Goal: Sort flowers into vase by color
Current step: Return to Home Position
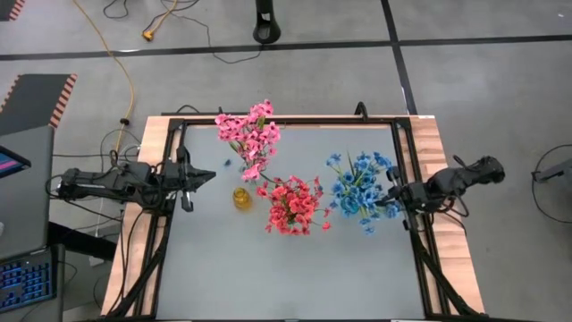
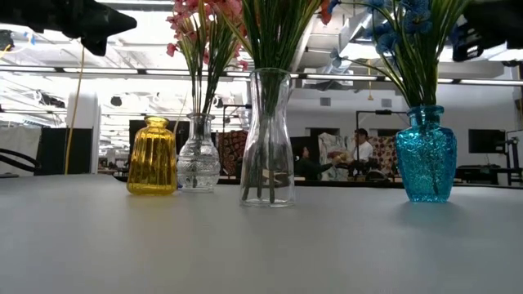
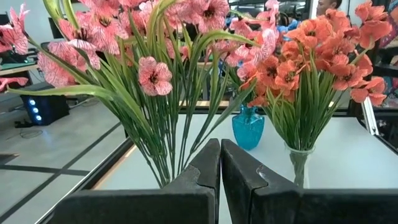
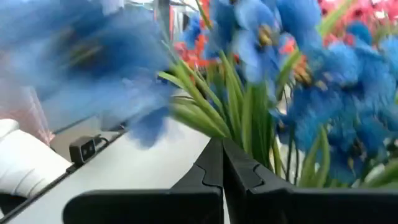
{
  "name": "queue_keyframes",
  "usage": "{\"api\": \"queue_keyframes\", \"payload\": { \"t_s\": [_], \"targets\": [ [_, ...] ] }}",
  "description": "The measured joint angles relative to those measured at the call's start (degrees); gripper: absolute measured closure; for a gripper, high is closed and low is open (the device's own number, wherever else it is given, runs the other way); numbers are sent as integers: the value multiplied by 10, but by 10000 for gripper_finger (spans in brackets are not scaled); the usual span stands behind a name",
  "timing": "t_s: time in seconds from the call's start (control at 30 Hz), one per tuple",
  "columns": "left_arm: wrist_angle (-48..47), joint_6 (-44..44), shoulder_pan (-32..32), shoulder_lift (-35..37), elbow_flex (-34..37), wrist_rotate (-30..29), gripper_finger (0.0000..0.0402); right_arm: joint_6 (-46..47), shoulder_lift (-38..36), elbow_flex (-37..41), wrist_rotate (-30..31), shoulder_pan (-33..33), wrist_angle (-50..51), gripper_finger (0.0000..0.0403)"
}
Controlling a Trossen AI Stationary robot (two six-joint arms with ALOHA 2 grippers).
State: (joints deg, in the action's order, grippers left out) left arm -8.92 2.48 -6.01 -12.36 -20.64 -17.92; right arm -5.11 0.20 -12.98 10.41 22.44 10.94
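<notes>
Three sprays stand in vases. Pink flowers are in a small clear vase. Coral-red flowers are in a tall clear vase. Blue flowers are in a blue vase. A yellow vase holds nothing. My left gripper is shut and hovers left of the pink spray, which fills the left and middle of its wrist view. My right gripper is shut at the right edge of the blue spray. My right gripper stands level at the right edge of the blue blossoms, with nothing between its shut fingers. Whether it brushes them, I cannot tell.
The vases stand in a row across the table's middle, with the yellow vase next to the small clear one. A small blue bit lies near the pink spray. A black frame rims the table. The near half of the grey top is bare.
</notes>
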Motion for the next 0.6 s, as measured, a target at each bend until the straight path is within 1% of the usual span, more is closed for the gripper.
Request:
{"api": "queue_keyframes", "payload": {
  "t_s": [0.2, 0.4, 0.6],
  "targets": [
    [-9, 2, 0, 0, 0, -8, 400, 47, 0, 0, 10, -21, 43, 381],
    [-13, 28, 0, 0, 0, -9, 400, 68, 0, 1, 18, -36, 68, 380],
    [-26, 26, 0, 0, 0, -14, 400, 105, 0, 40, 19, -48, 34, 380]
  ]
}}
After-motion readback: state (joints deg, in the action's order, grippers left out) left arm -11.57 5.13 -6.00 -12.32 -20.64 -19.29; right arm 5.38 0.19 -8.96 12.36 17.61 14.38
